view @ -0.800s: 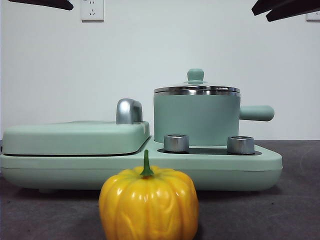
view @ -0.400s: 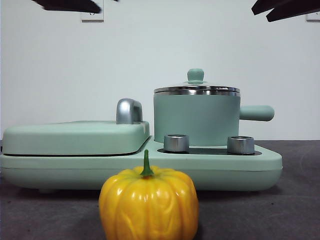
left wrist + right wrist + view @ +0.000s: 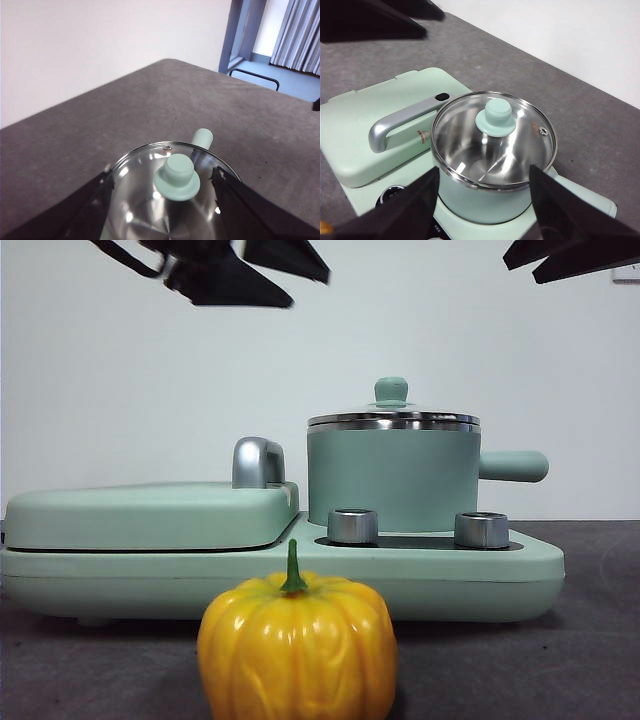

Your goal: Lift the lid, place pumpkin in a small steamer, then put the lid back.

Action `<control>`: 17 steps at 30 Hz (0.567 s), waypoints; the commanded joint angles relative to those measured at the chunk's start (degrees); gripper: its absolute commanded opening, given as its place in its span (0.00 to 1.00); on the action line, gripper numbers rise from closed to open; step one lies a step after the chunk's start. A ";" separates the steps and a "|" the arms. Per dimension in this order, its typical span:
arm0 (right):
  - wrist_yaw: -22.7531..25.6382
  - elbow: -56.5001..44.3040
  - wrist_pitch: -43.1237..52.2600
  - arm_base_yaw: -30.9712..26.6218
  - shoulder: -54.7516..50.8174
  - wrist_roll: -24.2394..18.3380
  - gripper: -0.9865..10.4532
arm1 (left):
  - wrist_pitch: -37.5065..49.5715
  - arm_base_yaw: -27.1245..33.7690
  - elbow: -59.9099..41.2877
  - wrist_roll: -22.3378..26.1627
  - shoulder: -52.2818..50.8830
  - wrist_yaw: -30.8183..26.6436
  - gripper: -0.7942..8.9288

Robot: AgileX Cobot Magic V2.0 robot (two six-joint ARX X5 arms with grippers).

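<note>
The lid [image 3: 392, 418], clear glass with a steel rim and a mint knob [image 3: 176, 176], sits shut on the small steamer [image 3: 390, 478]. Through the glass [image 3: 492, 137] the pot looks empty. The pumpkin [image 3: 297, 645], yellow-orange with a green stem, stands on the table in front of the appliance, and only a sliver of it shows in the right wrist view. My left gripper [image 3: 262, 278] hangs open high up, left of the pot; in its own view [image 3: 162, 175] its jaws flank the knob from above. My right gripper [image 3: 484, 172] is open and waits high above the pot, a black tip [image 3: 570, 255] at the top right.
A flat mint griddle cover [image 3: 150, 512] with a chrome handle [image 3: 257, 462] lies left of the pot on the wide appliance base [image 3: 500, 575]. Two silver knobs [image 3: 352, 525] stand on its front. The pot's side handle [image 3: 512, 466] sticks out to the right.
My left gripper has moved right along the top of the front view and come lower, toward the pot. The lid, pot, pumpkin and right arm have not moved.
</note>
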 commanded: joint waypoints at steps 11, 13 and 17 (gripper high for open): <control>-0.04 1.20 0.57 0.20 0.31 0.76 0.34 | 0.50 -4.46 10.49 0.22 13.90 -0.24 0.40; -0.04 1.20 0.55 0.20 0.31 0.76 0.34 | 0.85 -4.96 11.17 0.98 15.63 -0.37 0.40; -0.04 1.20 0.52 0.20 0.31 0.76 0.34 | 2.64 -5.70 11.61 1.77 18.18 -0.39 0.40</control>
